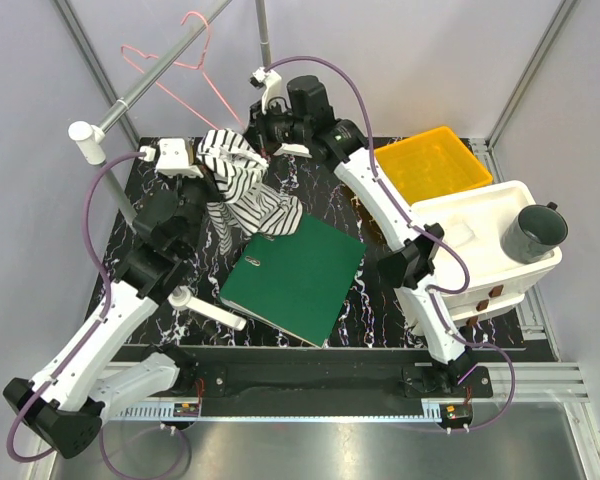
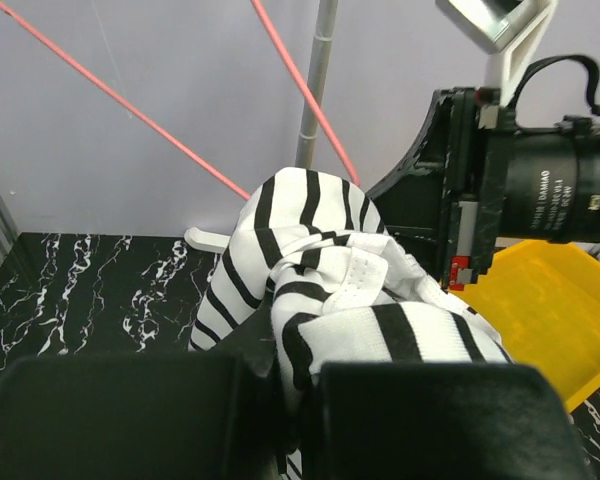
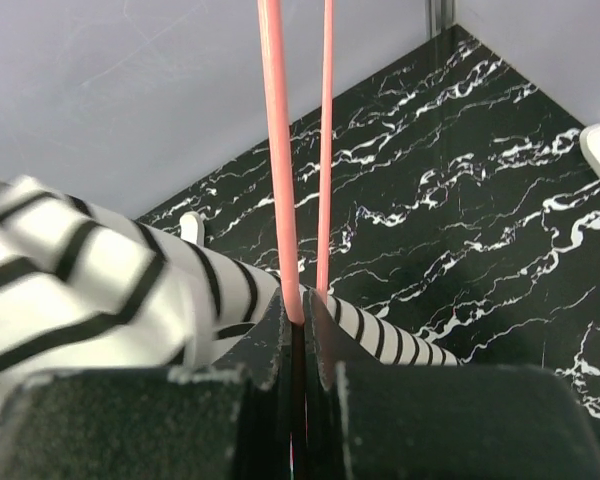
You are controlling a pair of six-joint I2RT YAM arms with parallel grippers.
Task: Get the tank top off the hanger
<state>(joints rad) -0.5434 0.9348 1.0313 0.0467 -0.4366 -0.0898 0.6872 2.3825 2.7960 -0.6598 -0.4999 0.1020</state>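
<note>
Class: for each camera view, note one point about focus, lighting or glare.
Top external: even light, sharp throughout, faint sheen on the metal floor. Left wrist: tank top crisp, left gripper dark and blurred. Right wrist: hanger soft up close, marble table sharp.

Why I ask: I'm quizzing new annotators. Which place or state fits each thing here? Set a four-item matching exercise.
Things:
1. tank top
2. hanger
3. green binder
4. grey mug

Places or states:
A. lying flat on the table
B. pinched in the right gripper
C. on the white drawer unit
D. bunched in the left gripper

Pairs: 1-D, 2-B, 3-A, 4-C
</note>
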